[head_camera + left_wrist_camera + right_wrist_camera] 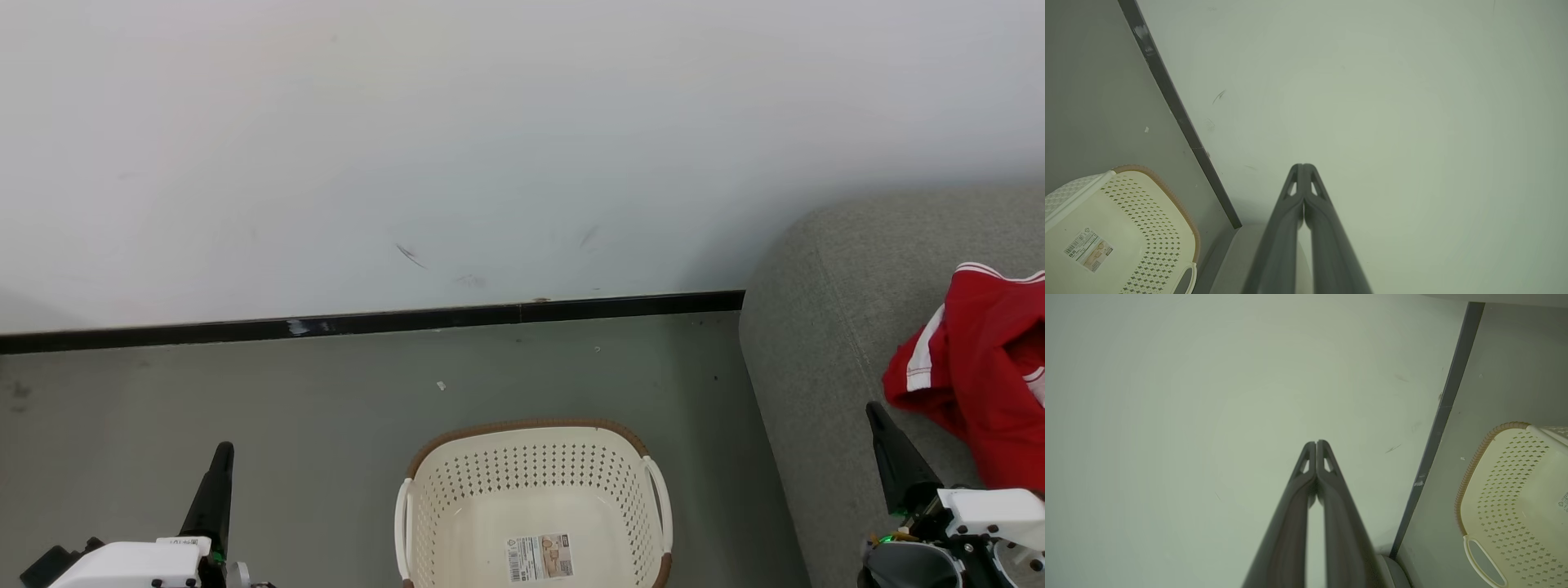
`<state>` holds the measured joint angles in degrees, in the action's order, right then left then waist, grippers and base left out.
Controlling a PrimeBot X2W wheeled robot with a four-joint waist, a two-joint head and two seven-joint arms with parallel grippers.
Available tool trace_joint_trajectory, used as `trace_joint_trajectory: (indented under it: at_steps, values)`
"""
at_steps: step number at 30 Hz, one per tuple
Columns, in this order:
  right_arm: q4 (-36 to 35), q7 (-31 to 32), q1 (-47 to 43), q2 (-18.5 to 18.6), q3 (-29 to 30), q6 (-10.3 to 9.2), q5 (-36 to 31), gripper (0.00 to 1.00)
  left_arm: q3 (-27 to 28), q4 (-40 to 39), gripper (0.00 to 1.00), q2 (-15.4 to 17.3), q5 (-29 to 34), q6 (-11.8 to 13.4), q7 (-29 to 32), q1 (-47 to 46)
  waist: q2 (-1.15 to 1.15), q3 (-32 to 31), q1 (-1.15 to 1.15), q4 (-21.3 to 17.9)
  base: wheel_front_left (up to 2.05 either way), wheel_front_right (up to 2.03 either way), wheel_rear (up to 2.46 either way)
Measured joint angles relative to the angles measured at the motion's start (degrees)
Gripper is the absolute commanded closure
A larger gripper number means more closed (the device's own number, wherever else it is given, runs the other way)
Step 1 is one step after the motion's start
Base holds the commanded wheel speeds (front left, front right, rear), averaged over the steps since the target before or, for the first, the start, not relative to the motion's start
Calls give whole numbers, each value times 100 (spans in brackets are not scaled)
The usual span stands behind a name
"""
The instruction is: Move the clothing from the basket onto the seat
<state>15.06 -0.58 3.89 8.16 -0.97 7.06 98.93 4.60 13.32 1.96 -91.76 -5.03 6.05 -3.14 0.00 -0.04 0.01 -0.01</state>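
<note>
The red clothing [988, 367] lies bunched on the grey seat [816, 343] at my right, and the basket [531, 469] on the floor [326, 392] shows nothing inside but its barcode label [539, 557] (its near edge is cut off, so I cannot vouch for that strip). My left fingers [220, 465] and right fingers [880, 425] are each pressed together on nothing, the right ones just beside the cloth. I judge the moving done: draw the right arm clear without snagging fabric, then check the whole basket.
</note>
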Motion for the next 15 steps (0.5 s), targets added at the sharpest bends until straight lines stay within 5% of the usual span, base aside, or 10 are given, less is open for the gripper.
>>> trace_joint_trajectory:
  at_steps: [15]
  values:
    - [0, 0, 1, 1, -2, -1, 0, 100, 0, 2, 100, 0, 0, -1, 0, 0, 0, 0, 0, 0, 0, 0, 0]
